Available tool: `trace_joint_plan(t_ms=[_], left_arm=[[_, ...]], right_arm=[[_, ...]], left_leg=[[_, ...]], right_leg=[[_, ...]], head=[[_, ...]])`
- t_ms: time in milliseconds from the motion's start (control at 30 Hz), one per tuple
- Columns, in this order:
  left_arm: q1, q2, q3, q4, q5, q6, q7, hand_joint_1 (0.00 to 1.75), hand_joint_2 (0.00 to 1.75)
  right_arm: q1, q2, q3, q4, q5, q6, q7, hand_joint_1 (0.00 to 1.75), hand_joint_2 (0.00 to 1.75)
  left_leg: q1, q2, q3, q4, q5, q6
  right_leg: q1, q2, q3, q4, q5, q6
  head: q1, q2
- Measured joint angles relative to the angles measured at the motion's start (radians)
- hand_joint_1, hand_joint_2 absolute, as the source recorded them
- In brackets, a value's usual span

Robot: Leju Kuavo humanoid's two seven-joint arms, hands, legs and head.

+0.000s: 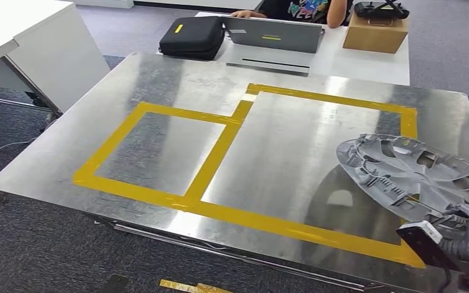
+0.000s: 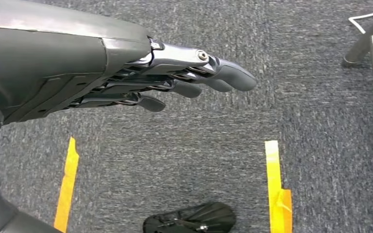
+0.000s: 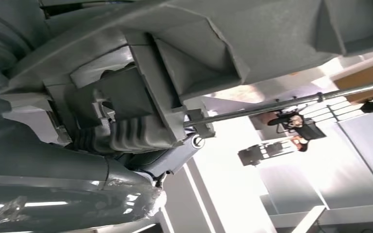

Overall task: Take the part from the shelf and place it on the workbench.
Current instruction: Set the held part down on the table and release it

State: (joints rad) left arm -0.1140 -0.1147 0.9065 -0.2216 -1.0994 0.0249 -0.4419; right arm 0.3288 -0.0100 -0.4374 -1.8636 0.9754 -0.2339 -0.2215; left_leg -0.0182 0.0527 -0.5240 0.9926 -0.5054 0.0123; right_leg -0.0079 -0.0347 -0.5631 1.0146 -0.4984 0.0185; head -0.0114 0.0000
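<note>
A grey, round, ribbed plastic wheel-cover part [image 1: 412, 174] is grasped at its near rim by the right hand [image 1: 464, 235] and is held just above the shiny metal table [image 1: 159, 79], over the near right corner of the larger rectangle of yellow tape [image 1: 317, 235]. In the right wrist view the grey underside ribs of the part [image 3: 252, 43] are seen clamped against the hand [image 3: 126, 133]. The left hand [image 2: 175, 80] is released, its fingers straight and held loosely together, hanging over grey carpet [image 2: 199, 145]. Well beyond the right hand, a black zipped case [image 1: 192, 36] and a cardboard box [image 1: 375, 32] are set on a white desk.
</note>
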Motion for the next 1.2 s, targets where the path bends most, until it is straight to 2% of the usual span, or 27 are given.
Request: trace_joint_plan(t_ms=[267, 500, 700, 900, 1200], left_arm=[[-0.002, 0.001, -0.001, 0.0, -0.003, -0.002, 0.004, 0.0, 1.75], [-0.012, 0.001, -0.011, 0.0, -0.02, -0.009, 0.019, 0.0, 1.75], [-0.025, 0.0, -0.03, 0.0, -0.036, -0.016, 0.036, 0.0, 1.75], [-0.04, -0.006, -0.047, 0.0, -0.041, -0.02, 0.052, 0.0, 1.75], [-0.041, -0.007, -0.054, 0.0, -0.038, -0.019, 0.079, 0.0, 1.75]], right_arm=[[-0.046, -0.051, -0.029, 0.08, 0.03, 0.022, 0.022, 1.75, 1.75], [-0.128, -0.151, 0.0, 0.201, 0.116, 0.051, 0.077, 1.75, 1.75], [-0.227, -0.236, 0.139, 0.334, 0.241, 0.055, 0.124, 1.75, 1.75], [-0.357, -0.27, 0.337, 0.463, 0.307, 0.051, 0.185, 1.75, 1.75], [-0.421, -0.302, 0.452, 0.532, 0.309, 0.05, 0.184, 1.75, 1.75]], left_leg=[[-0.005, 0.0, 0.0, 0.001, -0.001, 0.003], [-0.005, 0.0, -0.001, 0.002, -0.001, 0.004], [-0.005, 0.002, -0.001, 0.003, 0.0, 0.006], [-0.005, 0.008, 0.0, 0.003, 0.002, 0.007], [-0.005, 0.009, -0.002, 0.003, 0.001, 0.007]], right_leg=[[-0.004, 0.001, 0.0, -0.001, 0.002, 0.002], [-0.005, 0.002, 0.001, -0.001, 0.003, 0.005], [-0.005, 0.004, 0.001, -0.001, 0.005, 0.007], [-0.004, 0.01, -0.001, -0.001, 0.008, 0.006], [-0.004, 0.012, 0.0, -0.001, 0.008, 0.006]], head=[[0.0, 0.0], [0.0, 0.0], [0.0, 0.0], [0.0, 0.0], [0.0, 0.0]])
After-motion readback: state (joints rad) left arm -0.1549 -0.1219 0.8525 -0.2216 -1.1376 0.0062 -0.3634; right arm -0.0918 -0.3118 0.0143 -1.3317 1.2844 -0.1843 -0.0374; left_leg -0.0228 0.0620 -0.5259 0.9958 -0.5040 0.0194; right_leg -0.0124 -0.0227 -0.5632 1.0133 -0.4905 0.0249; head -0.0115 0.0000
